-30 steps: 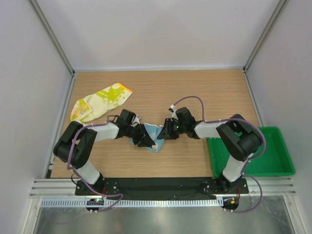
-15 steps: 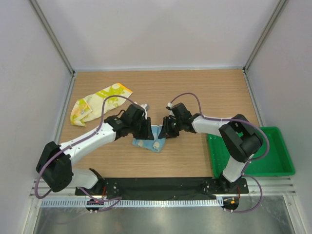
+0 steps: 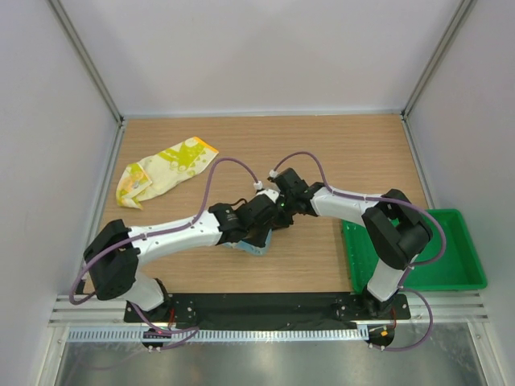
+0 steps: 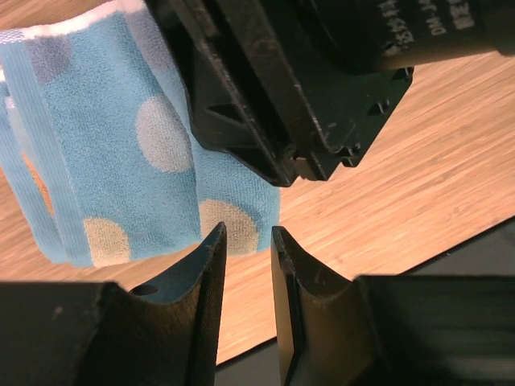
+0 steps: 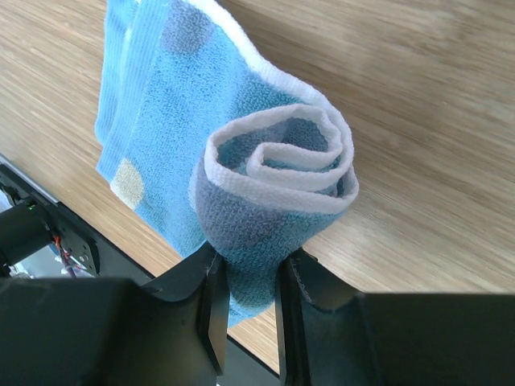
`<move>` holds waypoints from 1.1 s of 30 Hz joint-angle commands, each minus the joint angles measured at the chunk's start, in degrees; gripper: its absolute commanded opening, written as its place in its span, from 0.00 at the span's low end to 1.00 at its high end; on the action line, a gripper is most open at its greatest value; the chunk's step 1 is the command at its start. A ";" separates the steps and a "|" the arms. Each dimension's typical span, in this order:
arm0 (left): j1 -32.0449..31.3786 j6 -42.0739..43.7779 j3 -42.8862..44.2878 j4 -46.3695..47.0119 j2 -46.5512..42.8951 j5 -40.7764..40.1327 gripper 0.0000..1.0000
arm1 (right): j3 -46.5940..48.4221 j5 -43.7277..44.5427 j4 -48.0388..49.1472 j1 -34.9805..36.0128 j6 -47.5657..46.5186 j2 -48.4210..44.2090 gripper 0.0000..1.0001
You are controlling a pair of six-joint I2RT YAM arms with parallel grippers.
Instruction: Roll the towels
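Note:
The light blue polka-dot towel (image 5: 273, 161) is partly wound into a roll, and my right gripper (image 5: 251, 273) is shut on the roll's end while a loose flap hangs toward the wood. In the left wrist view the same towel (image 4: 121, 145) hangs just ahead of my left gripper (image 4: 245, 241). The left jaws stand a narrow gap apart with the towel's lower edge and bare wood showing between them, right beside the right gripper's black body (image 4: 322, 80). From above, both grippers meet mid-table and hide most of this towel (image 3: 253, 246). The yellow towel (image 3: 165, 169) lies loosely bunched at the far left.
A green plastic tray (image 3: 438, 261) sits at the table's right edge, beside the right arm's base. The black mounting plate (image 3: 265, 305) runs along the near edge, close in front of the hanging blue towel. Grey walls close in the left, right and back sides.
My left arm has turned its gripper and raised it a little, close beside the right gripper. The right gripper has risen slightly with the rolled end.

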 commanded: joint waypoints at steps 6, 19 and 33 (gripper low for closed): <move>-1.99 1.41 0.29 2.27 4.24 -4.11 0.29 | 2.14 1.05 -2.23 0.42 -0.62 -0.32 0.20; -3.92 1.33 -6.31 8.96 6.44 0.90 0.29 | 3.99 1.14 -3.46 0.59 0.17 1.70 0.21; -6.12 -0.96 -8.24 10.10 9.96 1.52 0.40 | 4.60 1.66 -4.78 0.68 1.84 3.90 0.21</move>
